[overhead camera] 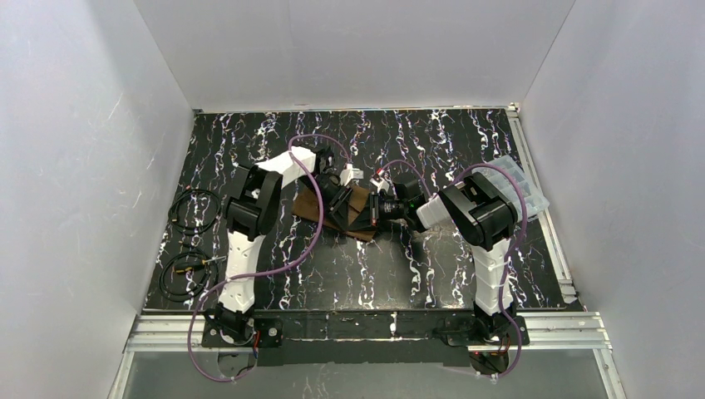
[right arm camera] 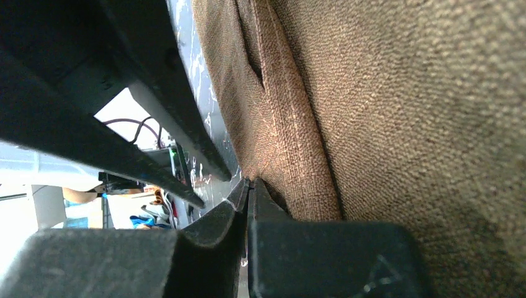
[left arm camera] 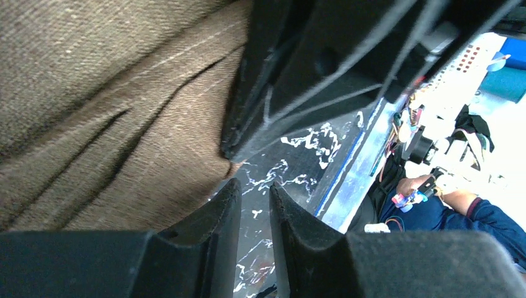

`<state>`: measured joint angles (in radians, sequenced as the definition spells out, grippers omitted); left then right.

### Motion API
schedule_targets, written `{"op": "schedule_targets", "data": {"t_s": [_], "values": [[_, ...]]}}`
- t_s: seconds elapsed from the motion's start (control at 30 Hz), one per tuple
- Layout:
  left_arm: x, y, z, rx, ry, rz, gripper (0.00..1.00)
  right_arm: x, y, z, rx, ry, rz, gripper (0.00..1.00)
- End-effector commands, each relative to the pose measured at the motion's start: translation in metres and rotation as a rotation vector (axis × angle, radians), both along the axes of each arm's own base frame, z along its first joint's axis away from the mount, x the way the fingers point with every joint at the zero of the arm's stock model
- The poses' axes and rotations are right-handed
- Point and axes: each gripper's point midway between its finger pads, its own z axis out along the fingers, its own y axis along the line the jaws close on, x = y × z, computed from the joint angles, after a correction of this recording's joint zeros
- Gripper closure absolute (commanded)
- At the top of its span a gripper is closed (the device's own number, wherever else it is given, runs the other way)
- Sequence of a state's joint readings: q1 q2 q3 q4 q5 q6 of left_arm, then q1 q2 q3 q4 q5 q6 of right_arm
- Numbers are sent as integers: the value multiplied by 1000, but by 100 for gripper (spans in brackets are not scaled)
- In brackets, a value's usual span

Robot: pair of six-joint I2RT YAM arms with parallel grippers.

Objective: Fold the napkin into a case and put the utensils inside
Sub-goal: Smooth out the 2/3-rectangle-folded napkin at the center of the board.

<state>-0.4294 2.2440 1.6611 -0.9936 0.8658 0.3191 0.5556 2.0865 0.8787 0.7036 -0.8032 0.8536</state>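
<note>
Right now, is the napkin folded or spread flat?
Folded. The napkin shows overlapping layers and creases in both wrist views; overhead, it is just a compact brown patch. Fold finished: cannot tell.

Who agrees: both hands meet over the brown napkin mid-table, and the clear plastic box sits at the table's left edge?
Wrong side: the top view shows the clear plastic box at the table's right edge. The left hand and right hand do meet over the brown napkin mid-table.
</note>
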Motion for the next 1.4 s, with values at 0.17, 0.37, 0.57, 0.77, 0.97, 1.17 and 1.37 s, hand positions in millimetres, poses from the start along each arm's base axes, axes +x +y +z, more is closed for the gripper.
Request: {"op": "schedule_targets", "data": {"t_s": [0.17,0.37,0.57,0.77,0.97,1.17,1.37], "values": [[7,22,-24,73,-25,-27,79,-2,-12,-17,-73,-1,-41,89],[17,38,-31,103,-33,-18,79,-3,-13,-15,-71,-1,-42,89],[34,54,-30,93,-12,38,79,-7,-14,-16,-70,7,-43,89],[55,74,-31,61,97,163,80,-10,-16,-15,-63,14,-44,89],[64,100,-31,95,105,200,81,-13,-18,-16,-68,19,-44,89],[66,131,-32,193,24,160,82,-12,-17,-17,-67,21,-45,89],[81,157,-40,298,-105,123,82,-12,-17,-18,-69,22,-49,89]]}}
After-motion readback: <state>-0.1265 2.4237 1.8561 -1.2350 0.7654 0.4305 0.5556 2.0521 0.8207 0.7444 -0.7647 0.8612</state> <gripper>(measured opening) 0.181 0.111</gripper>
